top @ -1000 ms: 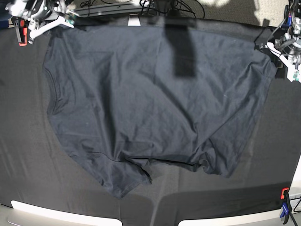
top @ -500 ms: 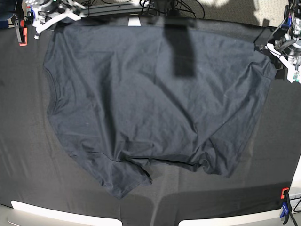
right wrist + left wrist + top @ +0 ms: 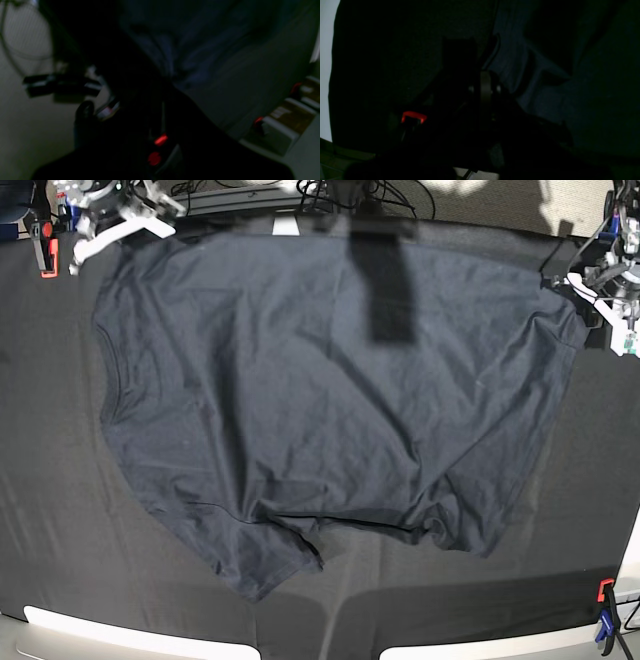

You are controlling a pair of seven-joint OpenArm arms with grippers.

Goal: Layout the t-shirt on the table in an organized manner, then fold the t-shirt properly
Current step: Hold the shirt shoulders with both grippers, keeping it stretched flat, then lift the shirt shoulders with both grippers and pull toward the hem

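Since a second ago my right gripper point(image 3: 140, 220) has shifted at the far left corner of the base view and snapped shut; the shirt's corner under it has lifted slightly off its earlier line. Whether cloth is actually pinched there I can't tell: its wrist view is dark and blurred, showing only blue-grey folds just beyond the fingers. My left gripper point(image 3: 585, 280) has not moved. It sits closed at the far right corner, and its wrist view shows the closed tips against a raised ridge of cloth, so I judge it is holding the shirt's edge.

The shirt point(image 3: 330, 390) lies spread over most of the table point(image 3: 40, 480), nearly flat, with creases fanning from the far right corner and a rumpled, tucked-under patch along the near edge. One sleeve pokes out toward the near side.

I expect it to handle as light, limp cloth: no stiffness, it will sag and drag wherever it isn't supported, and it should slide fairly easily over the black cover. Nothing fragile. Best holds are seams and corners, meaning the shoulder, hem corners and sleeve ends, pinching through both layers.

Its collar point(image 3: 108, 375) faces the near side of the base view, hem to the far side, so the long axis runs near to far across the table.
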